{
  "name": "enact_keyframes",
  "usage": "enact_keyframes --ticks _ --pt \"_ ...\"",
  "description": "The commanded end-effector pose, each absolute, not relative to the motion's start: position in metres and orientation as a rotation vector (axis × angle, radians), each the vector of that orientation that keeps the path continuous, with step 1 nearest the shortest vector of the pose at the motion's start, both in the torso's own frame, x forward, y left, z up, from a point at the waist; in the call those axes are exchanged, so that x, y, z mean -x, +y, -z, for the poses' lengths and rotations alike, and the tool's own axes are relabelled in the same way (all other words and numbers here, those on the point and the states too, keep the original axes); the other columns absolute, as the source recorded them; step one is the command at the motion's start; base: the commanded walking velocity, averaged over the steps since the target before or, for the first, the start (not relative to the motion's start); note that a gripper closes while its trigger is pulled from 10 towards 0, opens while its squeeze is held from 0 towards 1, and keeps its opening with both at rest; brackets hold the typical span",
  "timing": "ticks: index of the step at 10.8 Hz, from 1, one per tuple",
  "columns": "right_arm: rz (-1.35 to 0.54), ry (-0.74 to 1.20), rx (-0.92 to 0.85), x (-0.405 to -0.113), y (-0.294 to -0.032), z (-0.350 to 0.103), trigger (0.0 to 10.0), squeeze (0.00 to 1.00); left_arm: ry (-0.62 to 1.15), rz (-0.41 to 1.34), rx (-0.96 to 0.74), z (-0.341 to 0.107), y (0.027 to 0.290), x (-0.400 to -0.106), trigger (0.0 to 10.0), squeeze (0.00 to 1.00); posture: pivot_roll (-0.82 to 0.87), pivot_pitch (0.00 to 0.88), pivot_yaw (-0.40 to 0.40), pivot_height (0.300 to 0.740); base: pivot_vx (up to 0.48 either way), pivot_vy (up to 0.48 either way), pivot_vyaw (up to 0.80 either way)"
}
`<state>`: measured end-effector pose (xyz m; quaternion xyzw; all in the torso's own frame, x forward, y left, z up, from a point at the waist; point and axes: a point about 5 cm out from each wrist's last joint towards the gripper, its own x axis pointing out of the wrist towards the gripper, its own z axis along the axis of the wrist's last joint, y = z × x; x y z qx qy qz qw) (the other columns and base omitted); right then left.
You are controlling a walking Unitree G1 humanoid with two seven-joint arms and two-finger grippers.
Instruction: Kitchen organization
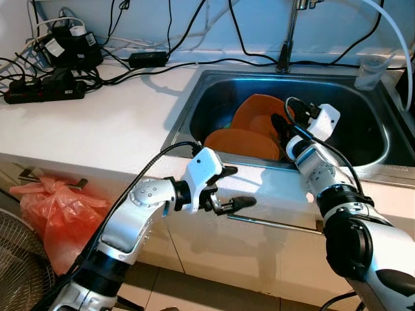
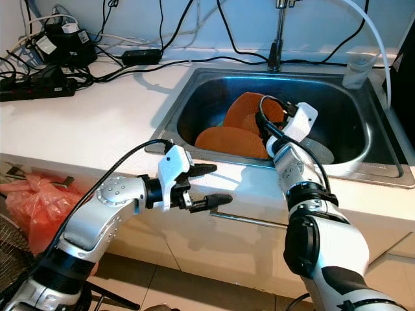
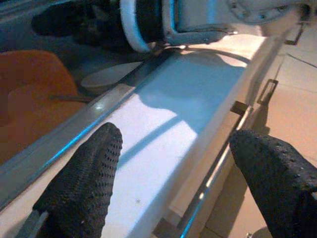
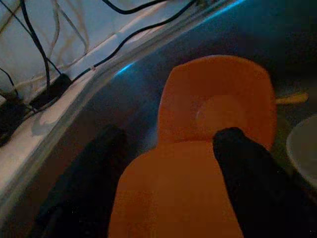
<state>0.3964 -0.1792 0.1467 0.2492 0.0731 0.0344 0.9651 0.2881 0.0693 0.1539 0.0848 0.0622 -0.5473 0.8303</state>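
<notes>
Two orange plates lie overlapping in the steel sink (image 1: pixel 194 91): a near plate (image 1: pixel 243 144) and a far plate (image 1: pixel 259 113). My right gripper (image 1: pixel 282 129) reaches down into the sink just over them. In the right wrist view it is open (image 4: pixel 168 141), its black fingers (image 4: pixel 237 163) spread above the near plate (image 4: pixel 173 198), with the far plate (image 4: pixel 218 99) beyond. My left gripper (image 1: pixel 238 186) hangs open in front of the counter's front edge, holding nothing. In the left wrist view it (image 3: pixel 173 141) frames the white counter lip.
A white plate (image 2: pixel 318 152) lies in the sink to the right of the orange ones. A faucet (image 1: pixel 288 39) and a clear cup (image 1: pixel 371 71) stand behind the sink. Power strips and cables (image 1: pixel 45 87) crowd the counter's back left. A red plastic bag (image 1: pixel 52 207) hangs below. A drawer handle (image 1: pixel 272 223) runs under the counter edge.
</notes>
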Motion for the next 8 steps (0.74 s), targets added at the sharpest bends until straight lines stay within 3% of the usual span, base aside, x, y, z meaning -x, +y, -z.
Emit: enact_keyframes --ticks 1,4,8 --pt "-0.081 0.112 -0.45 -0.398 -0.181 -0.155 10.0 1.0 0.106 1.125 -0.189 -0.16 0.073 -0.295 10.0 0.0 0.09 0.0 0.069 0.74 0.0 0.0 0.0" --pt "-0.141 0.088 -0.307 -0.396 -0.188 -0.16 10.0 1.0 0.034 1.03 -0.159 -0.167 0.068 -0.308 10.0 0.0 0.06 0.0 0.058 0.74 0.0 0.0 0.0" --pt "-0.187 0.054 -0.267 -0.39 -0.189 -0.163 10.0 1.0 -0.077 0.695 -0.048 -0.178 0.083 -0.337 10.0 0.0 0.03 0.0 0.048 0.74 0.0 0.0 0.0"
